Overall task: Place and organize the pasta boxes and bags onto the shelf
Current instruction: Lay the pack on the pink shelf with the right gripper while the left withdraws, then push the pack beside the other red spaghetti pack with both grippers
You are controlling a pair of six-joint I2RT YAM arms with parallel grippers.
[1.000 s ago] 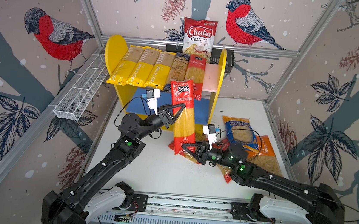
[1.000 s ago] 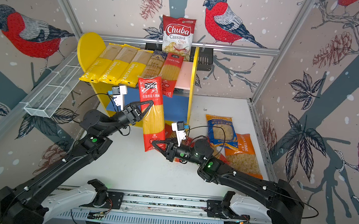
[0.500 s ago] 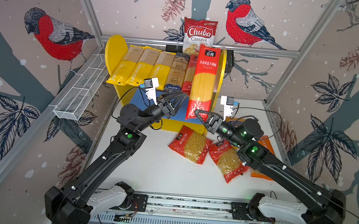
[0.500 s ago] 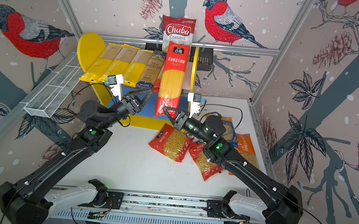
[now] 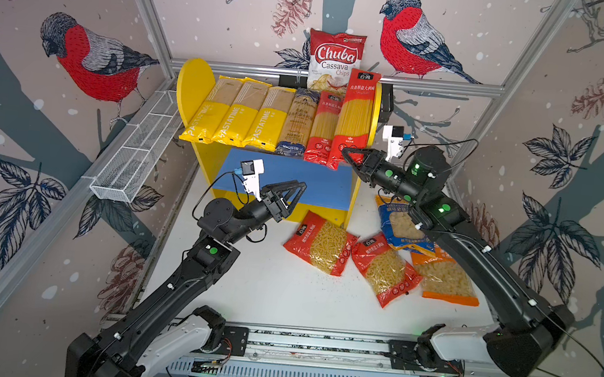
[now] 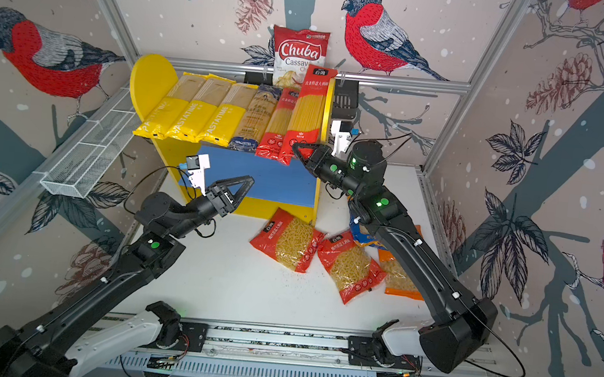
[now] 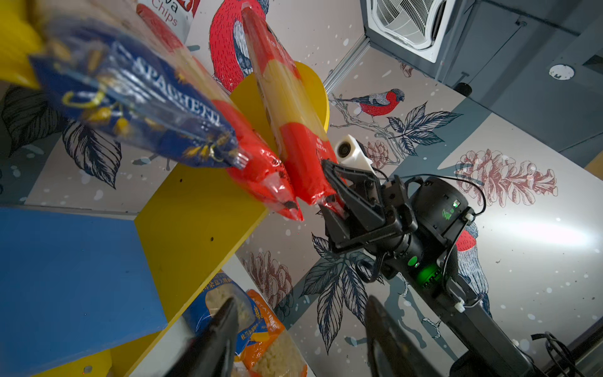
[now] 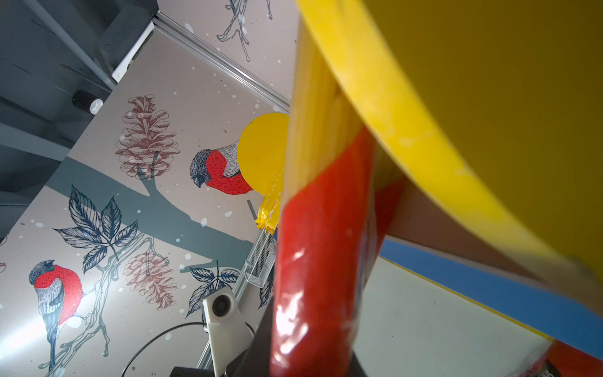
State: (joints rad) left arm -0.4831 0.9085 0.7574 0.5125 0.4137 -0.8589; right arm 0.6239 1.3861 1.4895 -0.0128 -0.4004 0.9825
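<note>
My left gripper (image 5: 298, 191) is hanging spread and empty, having released; my right gripper (image 5: 349, 157) is pinching the red spaghetti pack (image 5: 356, 115), newly raised onto the shelf (image 5: 195, 84); four short bags (image 5: 320, 242) are waiting.

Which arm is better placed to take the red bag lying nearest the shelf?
Left, probably: the left gripper is open, empty and near that red bag; the right gripper is shut on the red spaghetti pack.
</note>
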